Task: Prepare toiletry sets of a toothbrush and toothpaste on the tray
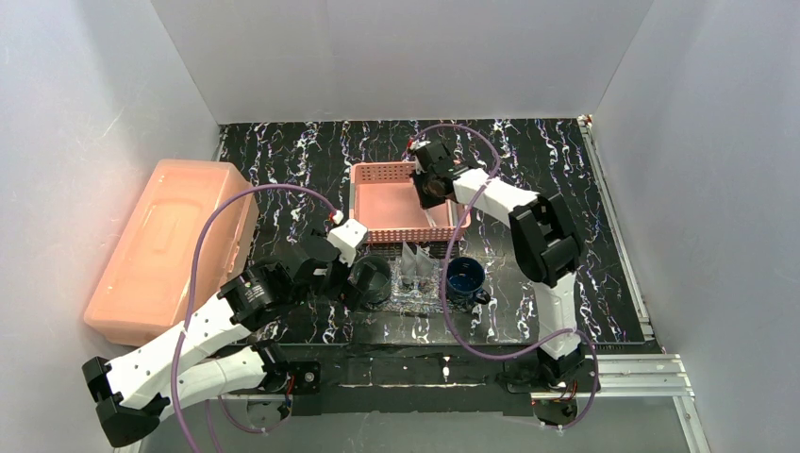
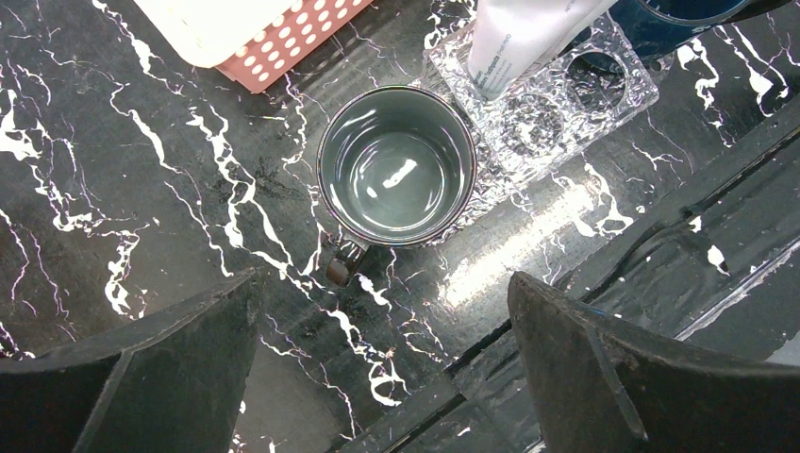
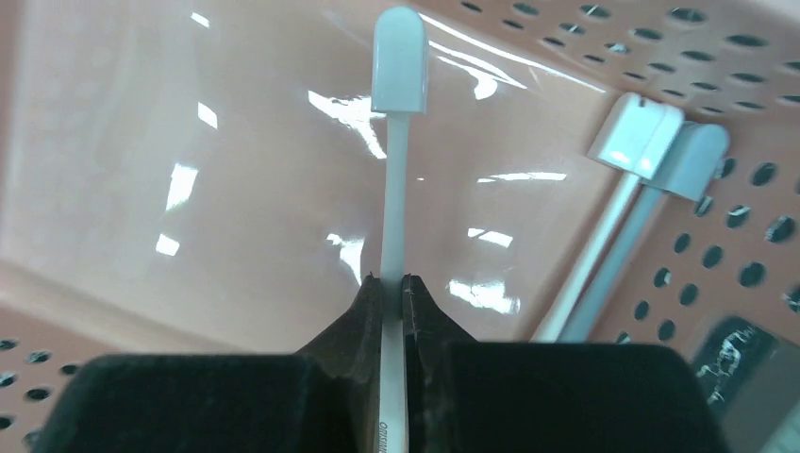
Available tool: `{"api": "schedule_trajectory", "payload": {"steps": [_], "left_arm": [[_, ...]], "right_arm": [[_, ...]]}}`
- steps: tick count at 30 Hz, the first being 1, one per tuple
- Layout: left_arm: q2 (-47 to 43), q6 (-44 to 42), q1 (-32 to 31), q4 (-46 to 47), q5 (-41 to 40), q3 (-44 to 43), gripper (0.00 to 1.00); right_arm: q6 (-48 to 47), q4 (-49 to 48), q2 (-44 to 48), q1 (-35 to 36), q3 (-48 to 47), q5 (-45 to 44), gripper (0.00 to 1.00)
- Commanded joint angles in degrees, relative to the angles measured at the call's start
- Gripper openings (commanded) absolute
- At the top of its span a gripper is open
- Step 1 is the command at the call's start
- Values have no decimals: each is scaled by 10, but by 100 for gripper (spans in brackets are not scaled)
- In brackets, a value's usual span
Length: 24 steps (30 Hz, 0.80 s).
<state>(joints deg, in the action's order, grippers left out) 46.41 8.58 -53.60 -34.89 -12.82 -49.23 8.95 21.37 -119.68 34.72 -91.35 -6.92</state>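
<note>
My right gripper (image 3: 394,283) is shut on the thin handle of a white toothbrush (image 3: 397,113) inside the pink perforated basket (image 3: 717,57), with the capped head pointing away from me. In the top view this gripper (image 1: 432,189) reaches down into the basket (image 1: 382,172). Two more toothbrushes (image 3: 623,179) lean in the basket's right corner. The clear speckled tray (image 2: 575,104) lies in front of the basket and two white toothpaste tubes stand on it. My left gripper (image 2: 387,330) hangs open and empty just in front of a grey-green mug (image 2: 396,165).
A dark blue mug (image 1: 465,276) stands at the tray's right end (image 1: 420,294). A big salmon plastic box (image 1: 170,245) fills the left side of the table. White walls close in the table on three sides.
</note>
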Motion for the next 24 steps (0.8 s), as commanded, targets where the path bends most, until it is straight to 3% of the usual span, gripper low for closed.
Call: {"api": "schedule_trajectory", "payload": {"steps": [1,13,24], "left_arm": [[0,-5,8,-2,-26,-10,98],[15,1,33,9,-10,-11,98],[12,15,41,16,7,-16,98]], "right_arm": [[3,-78,88,-1,23,15,1],[-5,-153,196,0,73,13,1],[8,-157,307,0,118,74,1]]}}
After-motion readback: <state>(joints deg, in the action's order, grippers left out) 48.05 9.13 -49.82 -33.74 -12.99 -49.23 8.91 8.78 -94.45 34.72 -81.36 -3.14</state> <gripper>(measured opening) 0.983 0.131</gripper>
